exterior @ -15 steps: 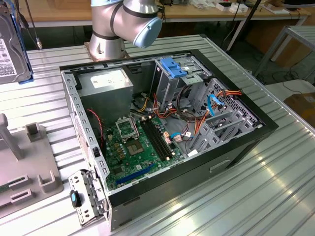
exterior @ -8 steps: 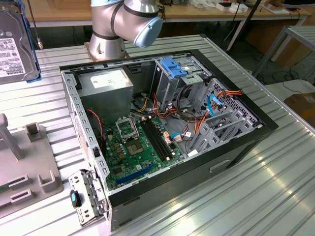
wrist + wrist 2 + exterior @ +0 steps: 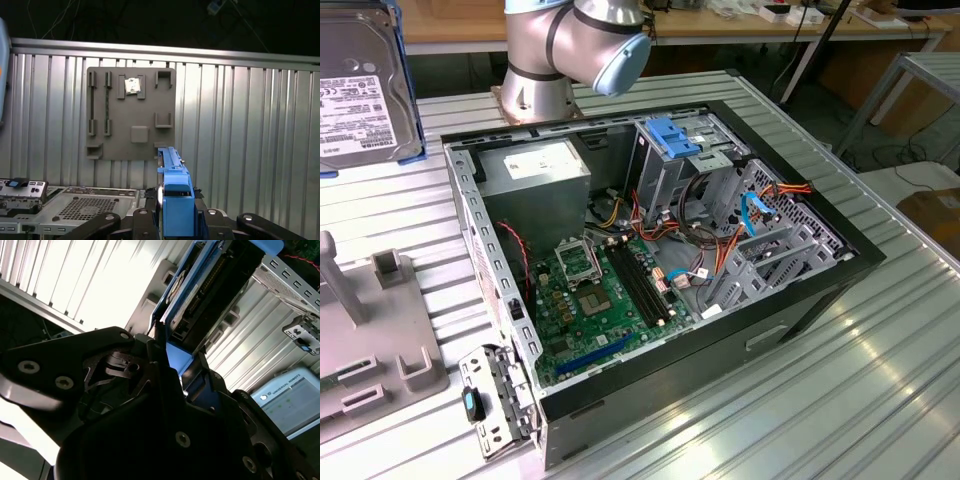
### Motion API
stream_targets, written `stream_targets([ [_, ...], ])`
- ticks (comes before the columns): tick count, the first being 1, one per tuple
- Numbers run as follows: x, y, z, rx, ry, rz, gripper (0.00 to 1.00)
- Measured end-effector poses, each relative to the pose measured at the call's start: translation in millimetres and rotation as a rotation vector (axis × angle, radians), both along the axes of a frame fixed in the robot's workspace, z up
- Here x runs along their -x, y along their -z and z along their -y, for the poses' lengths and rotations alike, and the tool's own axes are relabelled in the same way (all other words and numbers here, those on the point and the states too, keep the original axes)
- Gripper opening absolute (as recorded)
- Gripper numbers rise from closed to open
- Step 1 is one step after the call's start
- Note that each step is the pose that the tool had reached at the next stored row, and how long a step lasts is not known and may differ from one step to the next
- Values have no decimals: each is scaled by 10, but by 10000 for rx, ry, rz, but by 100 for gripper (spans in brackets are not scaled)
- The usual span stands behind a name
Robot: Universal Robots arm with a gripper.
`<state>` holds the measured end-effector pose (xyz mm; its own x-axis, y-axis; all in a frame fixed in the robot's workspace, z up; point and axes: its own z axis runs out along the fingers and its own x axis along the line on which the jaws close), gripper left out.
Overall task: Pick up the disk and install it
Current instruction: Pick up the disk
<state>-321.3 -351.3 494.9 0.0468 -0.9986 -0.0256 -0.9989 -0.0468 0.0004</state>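
Fingers (image 3: 209, 220) clamp disk (image 3: 177, 200) edge-on, first wrist view; exterior view: white label (image 3: 355, 100).

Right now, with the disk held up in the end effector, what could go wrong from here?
1. The end effector seems to clamp the disk only by one end of its blue carrier, so the drive could tilt or slip.
2. Loose orange and blue cables crowd the space beside the drive cage in the open computer case. They could snag or block the disk.
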Motion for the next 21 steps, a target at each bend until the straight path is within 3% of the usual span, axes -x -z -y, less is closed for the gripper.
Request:
stream_targets([
  [21,-396,0,0,0,1,-1,37],
])
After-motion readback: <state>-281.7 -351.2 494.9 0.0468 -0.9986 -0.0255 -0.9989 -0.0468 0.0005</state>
